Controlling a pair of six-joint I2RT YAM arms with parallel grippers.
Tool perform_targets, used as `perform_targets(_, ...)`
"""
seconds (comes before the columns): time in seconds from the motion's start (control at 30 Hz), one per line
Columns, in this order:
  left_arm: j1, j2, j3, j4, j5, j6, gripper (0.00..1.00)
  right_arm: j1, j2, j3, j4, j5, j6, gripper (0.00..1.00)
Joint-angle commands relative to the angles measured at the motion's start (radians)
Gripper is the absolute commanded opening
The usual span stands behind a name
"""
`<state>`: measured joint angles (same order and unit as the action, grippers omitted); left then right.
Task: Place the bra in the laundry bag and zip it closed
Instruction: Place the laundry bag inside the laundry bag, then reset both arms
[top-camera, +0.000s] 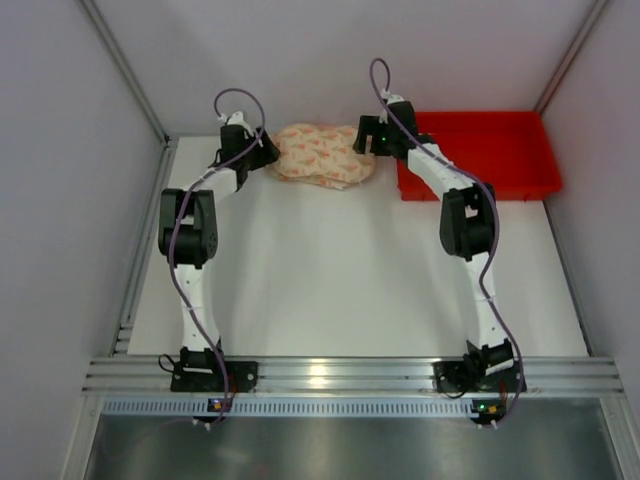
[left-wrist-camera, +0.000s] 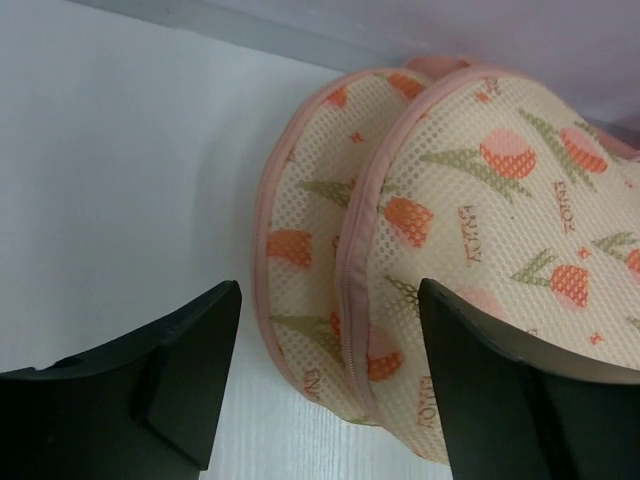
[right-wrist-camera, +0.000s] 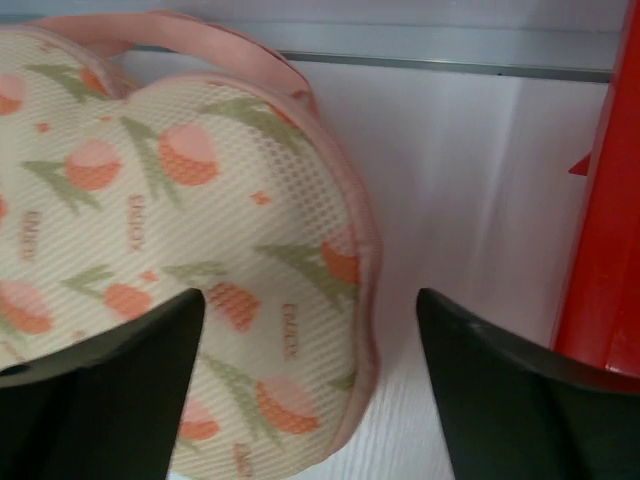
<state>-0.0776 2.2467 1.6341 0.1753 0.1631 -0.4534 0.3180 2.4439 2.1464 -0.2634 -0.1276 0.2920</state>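
Laundry bag (top-camera: 322, 155), a rounded pouch of cream mesh printed with orange tulips and edged in pink piping, lies at the far edge of the tabletop (top-camera: 330, 280), midway between the two arms. That spot lets either arm reach an end of it. The bra cannot be seen anywhere. My guess is that it is already inside, since the bag bulges into two padded domes, but the mesh hides whatever it holds. The zip (left-wrist-camera: 347, 270) runs round the rim and looks drawn together along the stretch in the left wrist view. The slider is not visible, so I cannot say it is fully closed.

The left hand (left-wrist-camera: 328, 290) hangs low over the bag's left end with its jaws wide apart. One black finger (left-wrist-camera: 180, 380) is over bare tabletop and the other is in front of the mesh, clamping nothing. The right hand (right-wrist-camera: 310, 295) sits at the bag's right end, likewise spread wide and holding nothing, with the bag's edge showing in the gap. With both hands flanking the bag and neither gripping, the task looks close to done, pending a check of the zip.

Plain grey walls (top-camera: 60, 150) enclose the cell on three sides. The tabletop is matte white and smooth. A red plastic tray (top-camera: 500, 150) sits in the far right corner, just beside the right arm. A ribbed aluminium rail (top-camera: 350, 375) along the near edge carries both arm bases.
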Motion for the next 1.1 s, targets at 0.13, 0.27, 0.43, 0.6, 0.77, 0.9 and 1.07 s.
perform_targets(0.13, 0.019, -0.353, -0.003, -0.108, -0.083, 0.228, 0.98, 0.01, -0.383, 0.006, -0.01, -0.056, -0.097, 0.99)
perform_targets(0.27, 0.021, -0.489, -0.034, -0.4, -0.012, 0.315, 0.98, 0.012, -0.578, -0.182, -0.071, -0.128, -0.146, 0.99)
perform_targets(0.43, 0.021, -0.636, -0.136, -0.6, 0.199, 0.343, 0.98, 0.009, -0.807, -0.468, -0.181, -0.196, -0.247, 0.99)
perform_targets(0.6, 0.006, -0.812, -0.348, -0.68, 0.363, 0.423, 0.98, 0.042, -1.072, -0.872, -0.223, -0.261, -0.355, 1.0)
perform_targets(0.77, -0.068, -0.949, -0.56, -0.717, 0.239, 0.518, 0.98, 0.061, -1.279, -1.178, -0.188, -0.205, -0.396, 0.99)
perform_targets(0.9, -0.112, -1.019, -0.635, -0.724, 0.179, 0.501, 0.98, 0.056, -1.407, -1.312, -0.163, -0.185, -0.402, 0.99)
perform_targets(1.07, -0.122, -1.05, -0.639, -0.74, 0.162, 0.502, 0.98, 0.044, -1.442, -1.332, -0.194, -0.205, -0.39, 0.99)
